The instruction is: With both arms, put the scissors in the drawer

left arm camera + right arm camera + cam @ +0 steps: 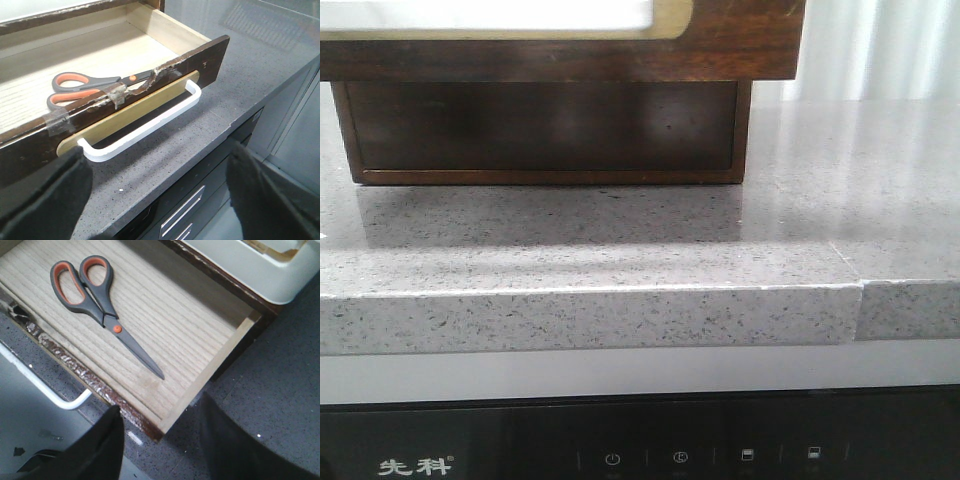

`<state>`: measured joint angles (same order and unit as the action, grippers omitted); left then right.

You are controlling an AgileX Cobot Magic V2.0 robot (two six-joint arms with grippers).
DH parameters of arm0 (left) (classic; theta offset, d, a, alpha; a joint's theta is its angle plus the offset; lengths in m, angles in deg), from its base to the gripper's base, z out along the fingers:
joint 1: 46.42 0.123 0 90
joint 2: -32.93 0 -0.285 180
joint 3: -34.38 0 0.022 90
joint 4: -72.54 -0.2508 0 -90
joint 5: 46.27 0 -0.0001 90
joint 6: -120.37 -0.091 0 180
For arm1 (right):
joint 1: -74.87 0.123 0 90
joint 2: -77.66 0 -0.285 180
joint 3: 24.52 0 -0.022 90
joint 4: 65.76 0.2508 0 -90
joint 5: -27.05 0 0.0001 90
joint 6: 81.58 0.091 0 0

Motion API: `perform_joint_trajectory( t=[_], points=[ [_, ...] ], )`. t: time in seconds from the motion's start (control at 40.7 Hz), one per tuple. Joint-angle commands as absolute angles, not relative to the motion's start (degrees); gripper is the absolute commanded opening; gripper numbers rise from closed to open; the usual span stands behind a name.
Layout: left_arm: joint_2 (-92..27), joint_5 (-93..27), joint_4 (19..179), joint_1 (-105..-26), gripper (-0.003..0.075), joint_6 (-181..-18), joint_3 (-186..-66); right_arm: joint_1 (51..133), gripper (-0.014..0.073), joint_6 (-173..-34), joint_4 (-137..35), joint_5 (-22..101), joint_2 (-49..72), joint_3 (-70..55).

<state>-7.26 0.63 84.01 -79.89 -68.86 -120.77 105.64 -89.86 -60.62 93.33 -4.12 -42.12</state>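
Note:
The scissors (95,302), grey handles lined in orange and dark blades, lie flat on the pale wood floor of the pulled-out drawer (210,375); they also show in the left wrist view (82,89). The dark brown drawer front (210,57) carries a brass plate and a white handle (150,125). In the front view the drawer front (740,40) fills the top edge. My left gripper (157,200) is open and empty, in front of and below the handle. My right gripper (160,440) is open and empty, over the drawer's corner. Neither gripper shows in the front view.
The drawer unit (545,130) stands on a grey speckled stone counter (620,250). The counter's front edge (590,320) runs above a black appliance panel (650,445). Dark cabinet drawers with silver handles (182,210) sit below the counter. A cream tray (260,270) sits above the drawer.

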Motion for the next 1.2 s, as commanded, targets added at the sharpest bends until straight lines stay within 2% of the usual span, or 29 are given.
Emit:
perform_joint_trajectory(
  t=[0.0,0.491,0.688,0.909,1.007,1.179],
  points=[
    [-7.63,-3.91,85.18,-80.22,0.0545,-68.43,-122.71,105.36,0.0382,-89.4,-61.0,85.76,3.26,-37.64],
    [-7.63,-3.91,85.18,-80.22,0.0545,-68.43,-122.71,105.36,0.0382,-89.4,-58.66,73.19,28.44,-9.53],
    [-7.63,-3.91,85.18,-80.22,0.0545,-68.43,-122.71,105.36,0.0382,-89.4,-58.66,73.04,34.56,-6.06],
    [-7.63,-3.91,85.18,-80.22,0.0543,-68.43,-122.71,105.36,0.0379,-89.4,-58.66,73.45,35.52,-5.93],
    [-7.63,-3.91,85.18,-80.22,0.0496,-68.43,-122.71,105.36,0.0302,-89.4,-58.66,73.45,35.52,-5.93],
    [-7.63,-3.91,85.18,-80.22,0.0286,-68.43,-122.71,105.36,0.0032,-89.4,-58.66,73.45,35.52,-5.93]
  ],
)
